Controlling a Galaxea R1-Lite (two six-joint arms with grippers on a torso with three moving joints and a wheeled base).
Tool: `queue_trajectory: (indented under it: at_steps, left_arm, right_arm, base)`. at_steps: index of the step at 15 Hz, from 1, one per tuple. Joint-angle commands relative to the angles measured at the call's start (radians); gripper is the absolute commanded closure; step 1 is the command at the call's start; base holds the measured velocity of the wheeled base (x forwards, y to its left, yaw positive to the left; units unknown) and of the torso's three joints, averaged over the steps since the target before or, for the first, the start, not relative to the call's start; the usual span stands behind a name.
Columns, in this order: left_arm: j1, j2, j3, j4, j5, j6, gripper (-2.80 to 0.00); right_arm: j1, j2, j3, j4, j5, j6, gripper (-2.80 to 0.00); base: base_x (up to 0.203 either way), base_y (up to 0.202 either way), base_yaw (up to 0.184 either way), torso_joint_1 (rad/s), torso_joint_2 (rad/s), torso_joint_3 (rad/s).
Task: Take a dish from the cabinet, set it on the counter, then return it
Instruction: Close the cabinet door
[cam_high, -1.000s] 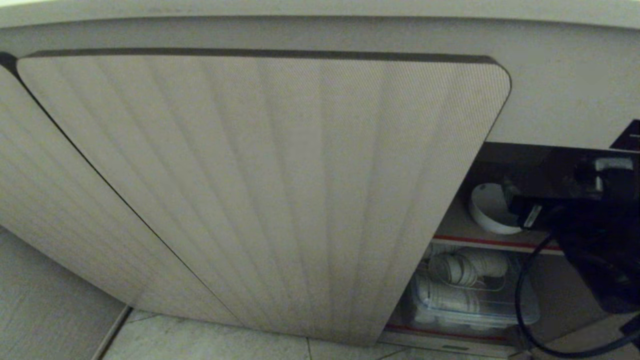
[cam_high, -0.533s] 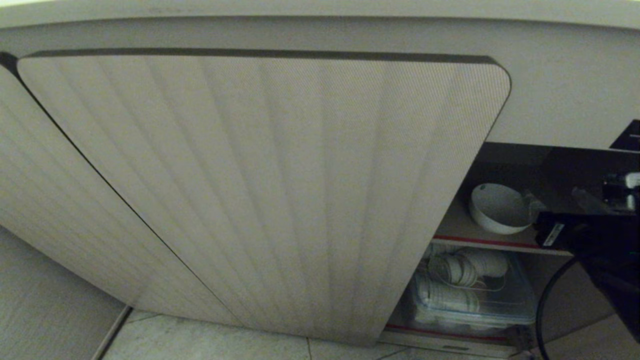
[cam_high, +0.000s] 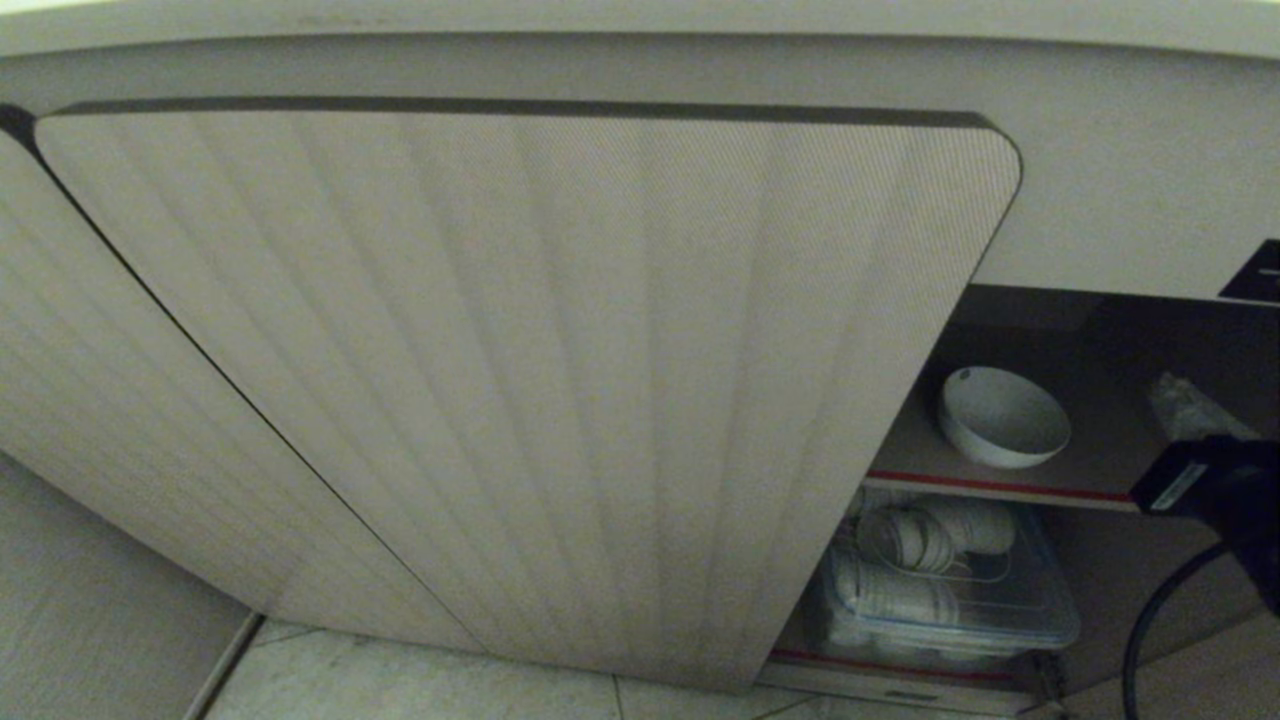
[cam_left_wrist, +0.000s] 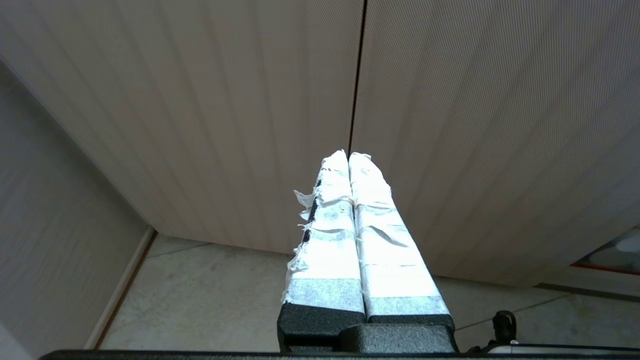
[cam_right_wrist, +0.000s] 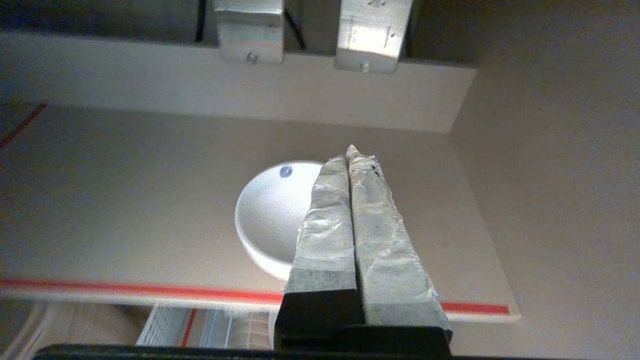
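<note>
The dish (cam_right_wrist: 272, 215) sits upright on the cabinet (cam_high: 560, 380) shelf (cam_right_wrist: 125, 200), just behind the shelf's red front edge, with nothing else close around it. In the right wrist view the right gripper (cam_right_wrist: 352, 152) has its taped fingers (cam_right_wrist: 325, 225) pressed flat together, holding nothing, and the dish lies beyond and partly under the fingertips, offset toward one side of them; whether the tips clear it or brush its rim cannot be told. The bowl reads as set back in the cabinet, so the step in hand looks like drawing clear. To do that well, the fingers should come straight out along their own line, staying above the rim and away from the red edge, so the dish is not nudged toward the drop onto the clear box of cups (cam_high: 940, 590) on the lower level. If the bowl has yet to be taken out, the fingers must first spread and straddle the near rim. The left gripper (cam_left_wrist: 348, 155) is parked before the closed ribbed doors, fingers shut together and empty.
</note>
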Motion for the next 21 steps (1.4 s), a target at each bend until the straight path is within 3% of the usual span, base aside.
queue_trajectory:
  at_steps: [1,3,8,10,15,21]
  left_arm:
    - [0.0,0.0,0.0,-0.002,0.0,-0.001,0.0]
    - [0.001,0.0,0.0,0.0,0.001,-0.001,0.0]
    - [0.0,0.0,0.0,0.0,0.001,-0.001,0.0]
    - [0.0,0.0,0.0,0.0,0.001,-0.001,0.0]
    - [0.0,0.0,0.0,0.0,0.0,-0.001,0.0]
    - [0.001,0.0,0.0,0.0,0.001,-0.001,0.0]
  right_arm:
    - [0.0,-0.124,-0.001,0.096,0.026,-0.001,0.0]
    - [0.002,-0.18,0.005,0.185,0.076,-0.001,0.0]
    - [0.011,-0.256,0.042,0.214,0.105,0.005,0.0]
    - [0.012,-0.349,0.059,0.305,0.152,0.008,0.0]
    - [-0.055,-0.695,0.104,0.737,0.273,0.034,0.0]
    - [-0.088,-1.122,0.109,1.329,0.295,0.057,0.0]
  base:
    - [0.0,0.0,0.0,0.0,0.0,0.0]
    - [0.0,0.0,0.0,0.0,0.0,0.0]
    - [0.0,0.0,0.0,0.0,0.0,0.0]
    - [0.0,0.0,0.0,0.0,0.0,0.0]
    - [0.0,0.0,0.0,0.0,0.0,0.0]
    - [0.0,0.0,0.0,0.0,0.0,0.0]
